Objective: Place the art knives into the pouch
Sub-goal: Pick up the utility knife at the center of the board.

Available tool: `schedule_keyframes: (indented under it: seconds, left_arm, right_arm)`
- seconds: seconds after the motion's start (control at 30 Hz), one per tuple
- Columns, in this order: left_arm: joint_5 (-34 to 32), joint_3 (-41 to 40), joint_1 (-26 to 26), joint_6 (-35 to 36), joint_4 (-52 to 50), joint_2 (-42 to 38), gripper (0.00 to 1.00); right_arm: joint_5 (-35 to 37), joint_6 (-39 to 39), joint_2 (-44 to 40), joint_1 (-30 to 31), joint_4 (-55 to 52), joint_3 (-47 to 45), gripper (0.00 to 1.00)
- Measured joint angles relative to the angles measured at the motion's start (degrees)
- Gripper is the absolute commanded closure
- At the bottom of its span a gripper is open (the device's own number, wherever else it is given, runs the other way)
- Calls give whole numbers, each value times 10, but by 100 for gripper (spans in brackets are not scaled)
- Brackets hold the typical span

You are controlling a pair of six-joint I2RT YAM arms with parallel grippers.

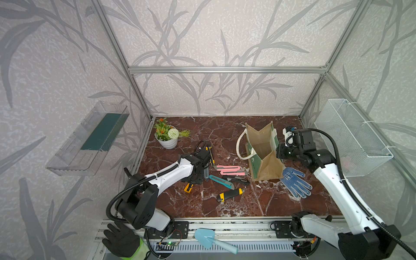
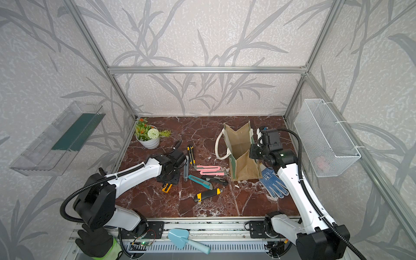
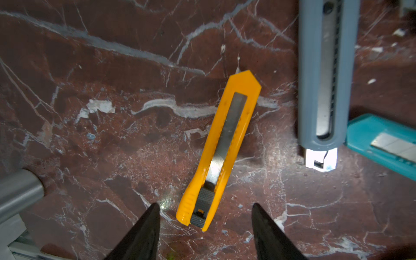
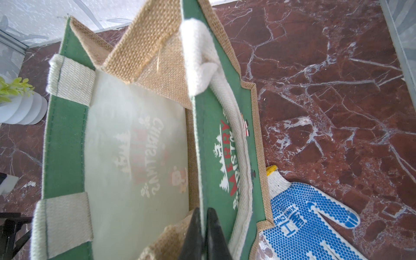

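The left gripper [image 3: 204,205] hangs over the orange knife [image 3: 221,144], jaws spread either side of its butt end, its long axis crosswise to their closing line. The right gripper [image 4: 204,210] pinches one wall of the pouch [image 1: 270,168], well to the right.

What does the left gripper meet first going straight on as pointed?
Probably the slider end of the orange art knife, lying between the open fingers of the left gripper, on the marble tabletop. Height above it is unclear.
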Motion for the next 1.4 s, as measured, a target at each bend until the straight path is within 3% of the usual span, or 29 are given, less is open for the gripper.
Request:
schedule_keyframes:
  seconds: [0.53,1.4]
  left_arm:
    - [36,-39,33,-17,41,-1,38]
    - [63,-45,41,-30,71,43,68]
  right_arm:
    - [6,-2,-10,0,-1,-5,100]
    - [14,7,-33,0,6,-25,100]
